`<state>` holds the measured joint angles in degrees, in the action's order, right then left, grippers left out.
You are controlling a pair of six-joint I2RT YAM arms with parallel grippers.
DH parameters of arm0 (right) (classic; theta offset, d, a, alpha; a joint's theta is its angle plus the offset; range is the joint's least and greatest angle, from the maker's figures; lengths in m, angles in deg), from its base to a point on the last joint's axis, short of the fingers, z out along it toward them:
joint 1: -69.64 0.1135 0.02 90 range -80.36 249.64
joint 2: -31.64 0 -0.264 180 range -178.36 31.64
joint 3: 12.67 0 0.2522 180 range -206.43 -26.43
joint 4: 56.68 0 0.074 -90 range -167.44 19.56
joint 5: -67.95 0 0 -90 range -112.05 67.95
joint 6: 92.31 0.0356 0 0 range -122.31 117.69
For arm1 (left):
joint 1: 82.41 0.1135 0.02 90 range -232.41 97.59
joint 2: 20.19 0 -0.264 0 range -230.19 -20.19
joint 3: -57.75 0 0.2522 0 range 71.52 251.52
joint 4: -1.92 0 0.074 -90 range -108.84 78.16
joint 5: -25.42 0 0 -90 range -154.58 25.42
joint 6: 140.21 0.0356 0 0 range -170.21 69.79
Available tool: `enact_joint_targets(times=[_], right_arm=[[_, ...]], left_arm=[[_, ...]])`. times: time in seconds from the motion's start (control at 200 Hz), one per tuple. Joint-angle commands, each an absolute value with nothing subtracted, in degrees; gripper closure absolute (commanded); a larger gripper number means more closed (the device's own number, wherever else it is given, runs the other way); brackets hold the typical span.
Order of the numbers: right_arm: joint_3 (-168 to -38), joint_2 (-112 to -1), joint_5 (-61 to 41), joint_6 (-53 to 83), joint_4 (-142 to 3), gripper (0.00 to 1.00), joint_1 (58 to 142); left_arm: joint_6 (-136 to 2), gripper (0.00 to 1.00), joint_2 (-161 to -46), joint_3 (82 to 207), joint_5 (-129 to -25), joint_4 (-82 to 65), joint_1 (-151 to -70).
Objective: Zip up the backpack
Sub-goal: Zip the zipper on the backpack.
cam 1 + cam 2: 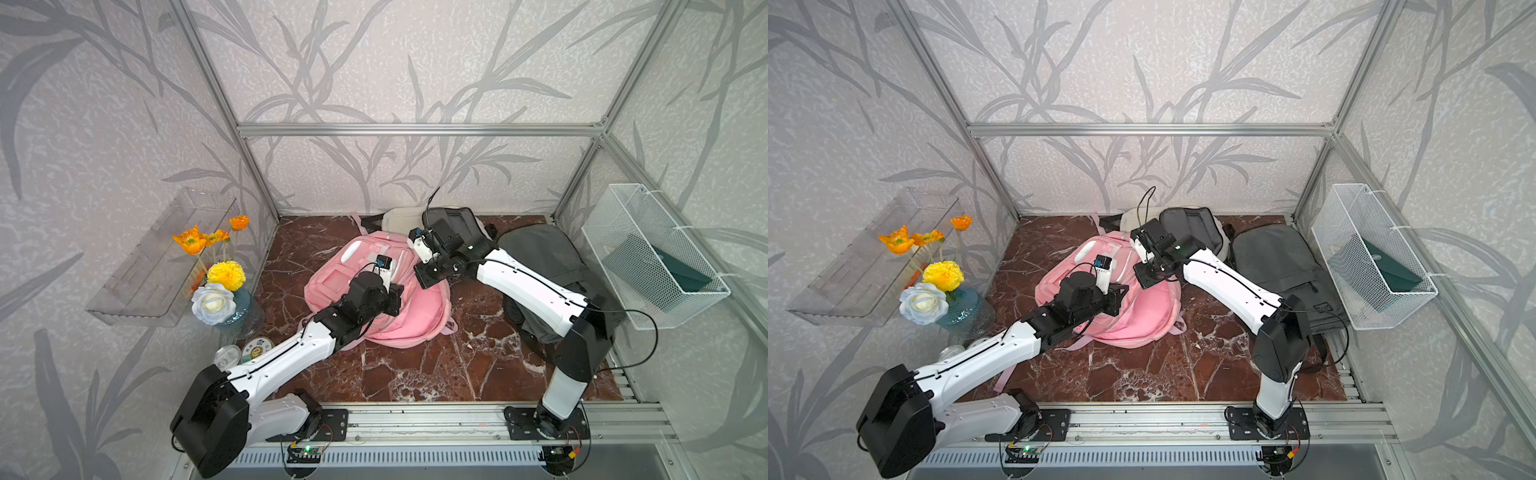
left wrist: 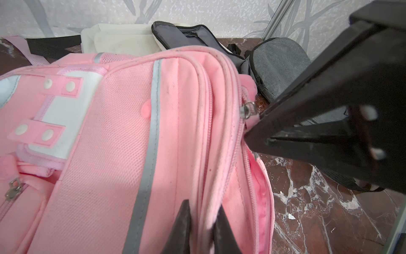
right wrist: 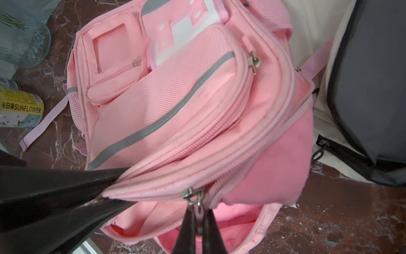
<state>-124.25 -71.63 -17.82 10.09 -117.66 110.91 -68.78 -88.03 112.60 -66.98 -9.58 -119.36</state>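
The pink backpack (image 1: 415,316) (image 1: 1142,320) lies in the middle of the marble floor, with both arms over it. My left gripper (image 2: 203,211) is shut on a ridge of the backpack's (image 2: 109,154) piped seam beside the open main compartment (image 2: 261,191). My right gripper (image 3: 198,217) is shut on the pink pull tab hanging from the metal zipper slider (image 3: 193,195). Behind the slider the zip is closed. In front of it the pink lining (image 3: 153,220) shows. The left gripper's black fingers (image 3: 66,193) hold the seam several centimetres from the slider. In the left wrist view the slider (image 2: 248,108) sits at the right gripper's fingertips (image 2: 307,132).
A grey backpack (image 1: 548,266) lies to the right and a cream and grey bag (image 1: 399,220) at the back wall. A vase of flowers (image 1: 224,291) and cans (image 1: 257,347) stand at the left. A white wire basket (image 1: 652,257) hangs right, a clear shelf (image 1: 162,266) left.
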Motion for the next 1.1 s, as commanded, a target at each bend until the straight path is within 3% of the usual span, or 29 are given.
enact_joint_targets(times=[0.0, 0.13, 0.32, 0.43, 0.69, 1.095], right_arm=[[-127.7, -73.4, -33.5, 12.8, -120.3, 1.0, 103.6], [-131.4, -74.4, -29.2, 11.6, -123.4, 1.0, 104.0], [-125.8, -70.8, -26.8, 9.7, -118.5, 1.0, 114.4], [-123.8, -70.0, -21.9, 13.0, -118.4, 1.0, 116.0], [-127.9, -67.1, -29.9, 12.6, -126.1, 1.0, 109.1], [-132.1, -75.0, -35.6, 9.9, -131.6, 1.0, 100.7]], left_arm=[[-67.5, 1.0, -84.4, 110.5, -64.4, -15.7, -118.6], [-68.3, 1.0, -85.2, 110.0, -62.1, -14.8, -118.6], [-69.2, 1.0, -89.2, 113.5, -64.0, -15.6, -118.6], [-68.8, 1.0, -90.8, 115.1, -64.6, -15.6, -118.6], [-67.7, 1.0, -91.3, 113.9, -64.8, -17.4, -118.6], [-67.0, 1.0, -86.6, 110.0, -62.8, -18.3, -118.6]])
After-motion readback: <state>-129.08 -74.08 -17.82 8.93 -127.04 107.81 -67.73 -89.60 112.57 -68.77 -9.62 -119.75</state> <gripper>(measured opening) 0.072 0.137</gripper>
